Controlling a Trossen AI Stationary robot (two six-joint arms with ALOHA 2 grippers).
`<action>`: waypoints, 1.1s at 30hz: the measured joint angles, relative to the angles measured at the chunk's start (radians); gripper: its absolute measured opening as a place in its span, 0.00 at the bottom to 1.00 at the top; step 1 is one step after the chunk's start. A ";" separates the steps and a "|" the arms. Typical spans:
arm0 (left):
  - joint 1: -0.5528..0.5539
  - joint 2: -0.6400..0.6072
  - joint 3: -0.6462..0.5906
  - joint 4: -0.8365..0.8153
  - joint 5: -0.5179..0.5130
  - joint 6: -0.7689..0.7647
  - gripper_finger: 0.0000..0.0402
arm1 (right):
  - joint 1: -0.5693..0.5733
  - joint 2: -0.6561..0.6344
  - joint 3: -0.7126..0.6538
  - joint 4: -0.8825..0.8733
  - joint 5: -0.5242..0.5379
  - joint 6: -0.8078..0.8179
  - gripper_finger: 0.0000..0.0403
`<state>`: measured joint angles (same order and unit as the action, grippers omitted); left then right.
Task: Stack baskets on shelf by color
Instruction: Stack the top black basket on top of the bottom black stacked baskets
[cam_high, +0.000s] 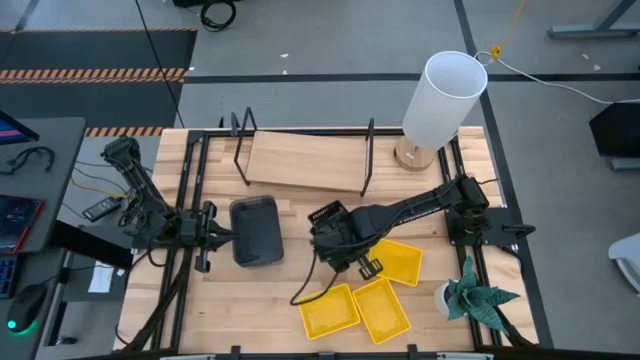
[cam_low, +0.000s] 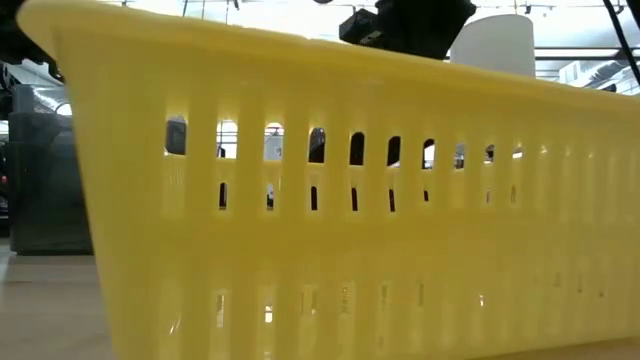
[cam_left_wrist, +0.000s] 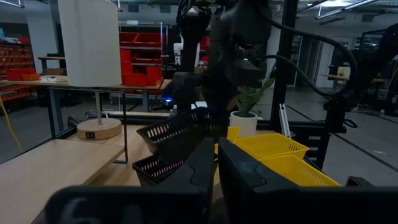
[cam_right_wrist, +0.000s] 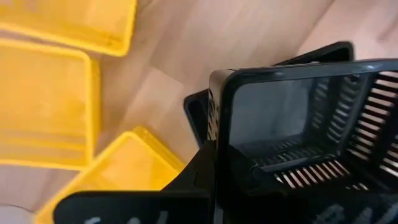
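Fingers of the right gripper (cam_right_wrist: 214, 163) clamp a black basket's (cam_right_wrist: 298, 118) rim, beside yellow baskets (cam_right_wrist: 43, 106).

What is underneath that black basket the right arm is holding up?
Under the lifted black basket, gripped by the right tool, a second black basket shows, partly covered, with a yellow basket and bare tabletop beside it. What lies directly beneath is hidden.
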<state>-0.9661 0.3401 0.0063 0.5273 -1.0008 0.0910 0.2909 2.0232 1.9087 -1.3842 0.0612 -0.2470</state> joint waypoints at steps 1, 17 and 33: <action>0.000 0.000 0.000 0.000 0.000 0.000 0.06 | 0.005 0.000 -0.003 0.000 0.017 -0.026 0.02; 0.000 0.000 0.000 0.000 0.000 0.000 0.07 | 0.018 0.000 -0.140 0.010 0.079 -0.174 0.03; 0.000 0.000 0.000 0.000 0.000 0.000 0.08 | 0.019 0.001 -0.195 0.111 0.132 -0.163 0.23</action>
<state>-0.9659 0.3399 0.0064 0.5273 -1.0010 0.0910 0.3101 2.0238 1.7139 -1.2735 0.1931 -0.4104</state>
